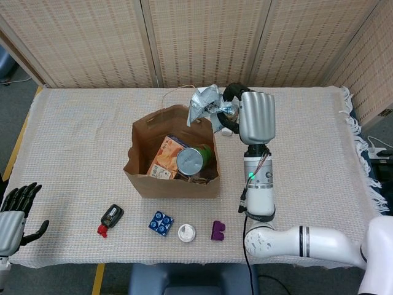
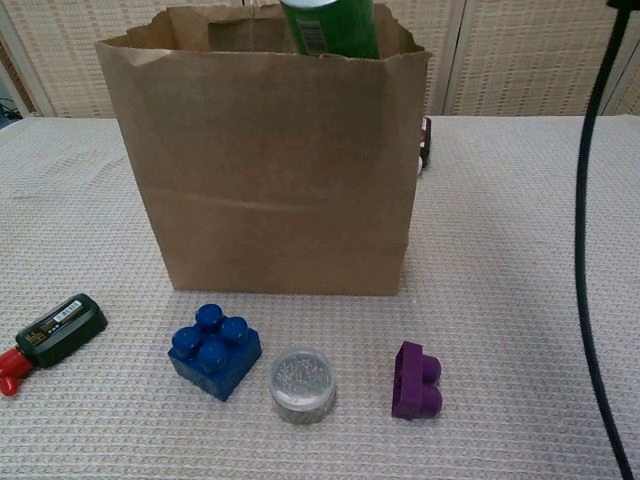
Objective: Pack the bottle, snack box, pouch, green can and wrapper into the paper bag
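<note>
A: What's on the cream woven tablecloth (image 1: 80,141)?

B: The paper bag (image 1: 172,157), with snack box (image 1: 164,155) and green can (image 1: 193,160) inside.

A: And the hands?

B: The right hand (image 1: 249,117) grips the silver wrapper (image 1: 206,101) over the bag's back edge. The left hand (image 1: 13,215) waits empty, fingers spread, at the table's corner.

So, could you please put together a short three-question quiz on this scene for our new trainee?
1. True or false: the right hand holds the silver wrapper over the back rim of the paper bag.
2. Which item stands upright inside the bag? A) green can B) purple block C) blue block
3. Fill in: the left hand is open and holds ____.

Key
1. True.
2. A: the green can stands beside the snack box; the purple block and blue block lie on the table in front.
3. Nothing.
</note>
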Robot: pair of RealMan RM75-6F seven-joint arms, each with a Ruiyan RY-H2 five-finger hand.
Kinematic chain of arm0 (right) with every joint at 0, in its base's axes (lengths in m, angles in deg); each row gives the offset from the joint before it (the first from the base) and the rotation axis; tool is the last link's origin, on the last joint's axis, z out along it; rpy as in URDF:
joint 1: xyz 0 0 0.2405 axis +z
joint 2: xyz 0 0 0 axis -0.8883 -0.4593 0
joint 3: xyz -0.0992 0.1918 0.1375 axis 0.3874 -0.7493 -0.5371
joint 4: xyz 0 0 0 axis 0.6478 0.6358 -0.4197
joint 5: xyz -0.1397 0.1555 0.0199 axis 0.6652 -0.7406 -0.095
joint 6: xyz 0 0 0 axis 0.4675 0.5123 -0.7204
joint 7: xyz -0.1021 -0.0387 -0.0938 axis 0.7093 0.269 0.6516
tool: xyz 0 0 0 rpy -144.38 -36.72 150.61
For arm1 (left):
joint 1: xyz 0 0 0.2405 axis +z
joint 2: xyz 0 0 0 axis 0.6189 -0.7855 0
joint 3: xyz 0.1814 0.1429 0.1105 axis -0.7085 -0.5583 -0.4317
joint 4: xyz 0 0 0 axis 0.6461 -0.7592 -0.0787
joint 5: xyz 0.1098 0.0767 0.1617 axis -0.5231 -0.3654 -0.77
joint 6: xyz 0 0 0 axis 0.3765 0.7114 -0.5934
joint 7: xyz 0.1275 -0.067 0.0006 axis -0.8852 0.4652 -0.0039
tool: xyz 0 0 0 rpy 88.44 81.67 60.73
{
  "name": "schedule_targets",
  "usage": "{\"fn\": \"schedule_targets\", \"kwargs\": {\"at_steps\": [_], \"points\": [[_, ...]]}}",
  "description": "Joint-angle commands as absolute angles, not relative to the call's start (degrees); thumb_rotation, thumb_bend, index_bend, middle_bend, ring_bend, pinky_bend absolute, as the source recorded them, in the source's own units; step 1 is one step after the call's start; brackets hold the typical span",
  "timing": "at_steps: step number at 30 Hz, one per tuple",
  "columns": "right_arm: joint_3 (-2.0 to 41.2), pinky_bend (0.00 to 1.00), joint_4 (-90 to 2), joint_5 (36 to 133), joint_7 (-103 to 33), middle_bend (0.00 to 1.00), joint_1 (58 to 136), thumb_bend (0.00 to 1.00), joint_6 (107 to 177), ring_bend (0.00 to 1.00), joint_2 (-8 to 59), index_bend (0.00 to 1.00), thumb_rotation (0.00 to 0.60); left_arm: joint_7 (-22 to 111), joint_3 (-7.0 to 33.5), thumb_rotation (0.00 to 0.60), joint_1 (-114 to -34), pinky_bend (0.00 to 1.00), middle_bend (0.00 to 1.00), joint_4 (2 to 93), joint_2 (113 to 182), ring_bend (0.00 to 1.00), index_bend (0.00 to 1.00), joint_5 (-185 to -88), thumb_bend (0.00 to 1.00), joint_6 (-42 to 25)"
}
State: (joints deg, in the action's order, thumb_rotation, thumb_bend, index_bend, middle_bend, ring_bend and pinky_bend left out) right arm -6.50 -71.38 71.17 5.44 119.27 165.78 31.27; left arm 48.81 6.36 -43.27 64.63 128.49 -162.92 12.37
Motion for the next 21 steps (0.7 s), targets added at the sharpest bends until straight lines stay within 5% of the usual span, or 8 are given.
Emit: {"fn": "schedule_targets", "kwargs": {"at_steps": [1, 17, 19, 21], "points": [[-5.51, 0.89, -64.82, 70.79, 7.91, 0.67, 123.23, 0.38, 166.41, 0.68, 36.88, 0.80, 0.600, 49.06, 6.33, 0.600, -43.24, 0.00, 0.00, 64.59, 128.47, 0.00, 0.00, -162.96, 0.33, 12.40], [-4.29, 0.86, -52.96, 72.63, 5.00, 0.67, 128.14, 0.38, 164.91, 0.63, 45.90, 0.75, 0.600, 50.01, 6.24, 0.600, -43.05, 0.00, 0.00, 64.31, 128.42, 0.00, 0.00, -163.03, 0.33, 12.60], [-4.10, 0.85, -51.38, 71.94, 5.31, 0.67, 129.03, 0.38, 163.82, 0.60, 47.58, 0.71, 0.600, 50.16, 6.25, 0.600, -43.04, 0.00, 0.00, 64.29, 128.40, 0.00, 0.00, -163.00, 0.33, 12.59], [-3.93, 0.78, -51.49, 70.18, 7.21, 0.61, 129.15, 0.36, 162.87, 0.48, 48.04, 0.54, 0.600, 50.29, 6.23, 0.600, -43.04, 0.00, 0.00, 64.26, 128.36, 0.00, 0.00, -163.03, 0.33, 12.57]]}}
